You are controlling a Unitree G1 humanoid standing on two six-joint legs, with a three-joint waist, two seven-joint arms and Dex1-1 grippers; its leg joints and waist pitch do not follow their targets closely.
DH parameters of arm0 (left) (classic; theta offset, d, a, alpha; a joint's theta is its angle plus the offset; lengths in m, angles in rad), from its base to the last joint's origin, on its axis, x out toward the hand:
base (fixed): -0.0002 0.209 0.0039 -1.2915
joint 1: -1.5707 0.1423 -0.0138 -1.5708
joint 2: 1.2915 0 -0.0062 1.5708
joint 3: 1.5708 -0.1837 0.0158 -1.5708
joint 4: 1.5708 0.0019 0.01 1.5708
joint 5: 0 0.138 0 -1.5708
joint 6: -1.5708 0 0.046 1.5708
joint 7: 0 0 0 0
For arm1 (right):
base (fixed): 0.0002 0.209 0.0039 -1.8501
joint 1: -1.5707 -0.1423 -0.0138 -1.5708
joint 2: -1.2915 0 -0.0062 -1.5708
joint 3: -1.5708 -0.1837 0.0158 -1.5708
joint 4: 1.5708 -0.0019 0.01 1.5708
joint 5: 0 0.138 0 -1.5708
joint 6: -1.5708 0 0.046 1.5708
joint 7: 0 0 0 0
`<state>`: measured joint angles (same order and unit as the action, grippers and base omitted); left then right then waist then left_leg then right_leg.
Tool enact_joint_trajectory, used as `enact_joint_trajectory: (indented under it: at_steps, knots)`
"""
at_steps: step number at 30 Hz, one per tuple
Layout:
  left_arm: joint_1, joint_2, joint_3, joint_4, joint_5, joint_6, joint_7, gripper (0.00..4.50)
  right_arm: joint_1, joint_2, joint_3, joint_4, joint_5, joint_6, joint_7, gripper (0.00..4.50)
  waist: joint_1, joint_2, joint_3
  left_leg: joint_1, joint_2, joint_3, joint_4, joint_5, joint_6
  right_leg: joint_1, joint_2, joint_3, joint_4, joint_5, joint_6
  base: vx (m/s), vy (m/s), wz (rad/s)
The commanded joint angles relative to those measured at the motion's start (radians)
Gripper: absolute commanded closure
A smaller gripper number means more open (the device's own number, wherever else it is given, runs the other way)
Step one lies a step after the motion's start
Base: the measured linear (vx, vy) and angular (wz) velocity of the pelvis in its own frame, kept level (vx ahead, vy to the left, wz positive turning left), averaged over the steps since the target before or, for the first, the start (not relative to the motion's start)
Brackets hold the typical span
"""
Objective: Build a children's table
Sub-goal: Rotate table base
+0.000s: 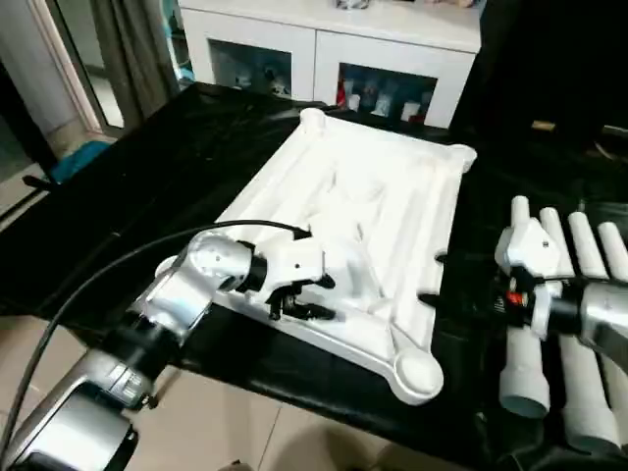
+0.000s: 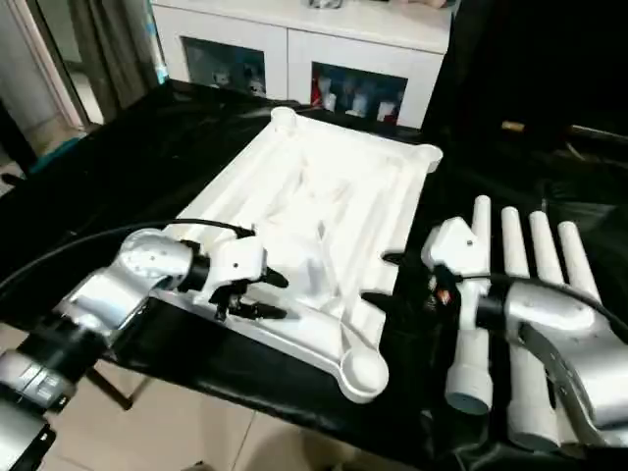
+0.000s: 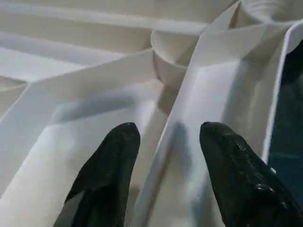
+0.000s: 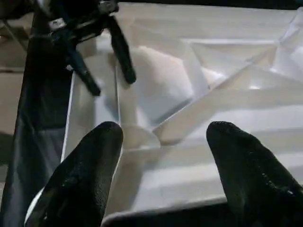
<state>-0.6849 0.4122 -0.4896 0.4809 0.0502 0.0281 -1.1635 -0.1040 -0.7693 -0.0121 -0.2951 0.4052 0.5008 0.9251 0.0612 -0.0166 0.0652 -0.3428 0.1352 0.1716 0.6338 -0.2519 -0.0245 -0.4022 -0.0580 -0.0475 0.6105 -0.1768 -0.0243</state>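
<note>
Left gripper (image 1: 302,296): two black fingers spread, astride a raised white rib on the underside of the tabletop, one finger on each side; in the left wrist view neither pad visibly presses the rib, so released, not clamped.
Right gripper (image 2: 383,280): black fingers held wide apart with nothing between them, hovering just beside the tabletop's right edge, pointed across it toward the left gripper.
Tabletop (image 1: 392,186): small white plastic rectangular top of the children's table, lying upside down on the black-draped table (image 1: 147,167), ribbed underside up, round sockets at the corners; the near-right socket (image 1: 417,371) sits empty.
Legs (image 2: 515,294): four long white tapered tubes lying side by side on the black cloth to the right of the tabletop, beneath and beyond the right forearm, none fitted.
Background: white cabinet with glass doors (image 1: 324,49) behind the table.
Step in hand: judged as steadying the upturned top with the left arm before any leg goes in.
Next move: likely calls for the left fingers to close on the rib, then the right gripper to turn back to the tubes, take one near its end and line it up with a corner socket.
</note>
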Motion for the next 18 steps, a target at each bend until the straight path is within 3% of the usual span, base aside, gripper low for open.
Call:
enact_joint_trajectory:
  at_steps: [1, 3, 4, 7, 11, 12, 15, 16, 17, 18]
  knots:
    - [-0.033, -0.011, -0.022, 0.050, 0.034, -0.026, -0.002, 2.34, 0.007, -0.017, -0.004, -0.029, 0.005, 0.018, 0.004, 1.33, 0.005, -0.001, -0.067, -0.005, 0.090, -0.036, -0.079, -0.058, 0.073, 0.064, -0.102, 0.058, -0.072, -0.185, -0.249, 0.000, 0.000, 0.00]
    - [-0.051, -0.020, -0.030, 0.095, 0.058, -0.051, 0.013, 2.63, 0.006, -0.012, -0.008, -0.037, 0.011, 0.027, 0.001, 1.33, 0.006, 0.004, -0.066, -0.005, 0.091, -0.039, -0.082, -0.072, 0.062, 0.065, -0.104, 0.058, -0.073, -0.219, -0.241, 0.000, 0.000, 0.00]
    - [-0.052, -0.021, -0.031, 0.099, 0.060, -0.053, 0.014, 2.72, 0.006, -0.012, -0.008, -0.038, 0.012, 0.028, 0.001, 1.33, 0.005, 0.000, -0.066, -0.005, 0.090, -0.038, -0.081, -0.077, 0.060, 0.065, -0.103, 0.058, -0.077, -0.240, -0.229, 0.000, 0.000, 0.00]
    - [-0.066, -0.027, -0.037, 0.135, 0.067, -0.054, 0.009, 2.78, 0.006, -0.009, -0.009, -0.047, 0.014, 0.037, 0.000, 1.33, 0.005, 0.001, -0.067, -0.005, 0.090, -0.038, -0.081, -0.068, 0.060, 0.063, -0.102, 0.058, -0.077, -0.234, -0.229, 0.000, 0.000, 0.00]
    - [-0.088, -0.032, -0.048, 0.202, 0.087, -0.061, 0.007, 3.25, 0.001, 0.000, -0.004, -0.050, 0.014, 0.047, -0.010, 1.33, 0.007, 0.005, -0.070, -0.005, 0.092, -0.039, -0.080, -0.053, 0.064, 0.064, -0.103, 0.057, -0.071, -0.188, -0.241, 0.000, 0.000, 0.00]
    - [-0.094, -0.036, -0.048, 0.225, 0.097, -0.064, 0.018, 3.25, -0.002, 0.003, 0.001, -0.049, 0.014, 0.048, -0.014, 1.33, 0.005, -0.003, -0.070, -0.008, 0.091, -0.039, -0.080, -0.047, 0.069, 0.067, -0.104, 0.056, -0.071, -0.176, -0.244, 0.000, 0.000, 0.00]
    - [-0.119, -0.059, -0.030, 0.291, 0.119, -0.051, 0.097, 3.59, -0.011, 0.013, 0.010, -0.048, 0.014, 0.052, -0.026, 1.33, 0.008, -0.003, -0.069, -0.007, 0.089, -0.036, -0.078, -0.043, 0.073, 0.064, -0.106, 0.057, -0.074, -0.200, -0.242, 0.000, 0.000, 0.00]
    - [-0.126, -0.064, -0.020, 0.304, 0.118, -0.047, 0.106, 3.65, -0.012, 0.015, 0.010, -0.048, 0.014, 0.054, -0.028, 1.33, 0.008, -0.009, -0.068, -0.005, 0.089, -0.035, -0.079, -0.054, 0.072, 0.063, -0.104, 0.056, -0.078, -0.229, -0.237, 0.000, 0.000, 0.00]
    - [-0.130, -0.067, -0.014, 0.312, 0.116, -0.046, 0.108, 3.65, -0.013, 0.015, 0.011, -0.049, 0.013, 0.055, -0.029, 1.33, 0.012, -0.005, -0.067, -0.001, 0.090, -0.035, -0.079, -0.063, 0.070, 0.060, -0.106, 0.057, -0.079, -0.252, -0.233, 0.000, 0.000, 0.00]
    - [-0.137, -0.069, -0.007, 0.322, 0.120, -0.041, 0.122, 3.73, -0.014, 0.017, 0.011, -0.046, 0.011, 0.056, -0.031, 1.33, 0.008, -0.010, -0.066, -0.008, 0.090, -0.037, -0.081, -0.062, 0.068, 0.065, -0.107, 0.056, -0.078, -0.263, -0.227, 0.000, 0.000, 0.00]
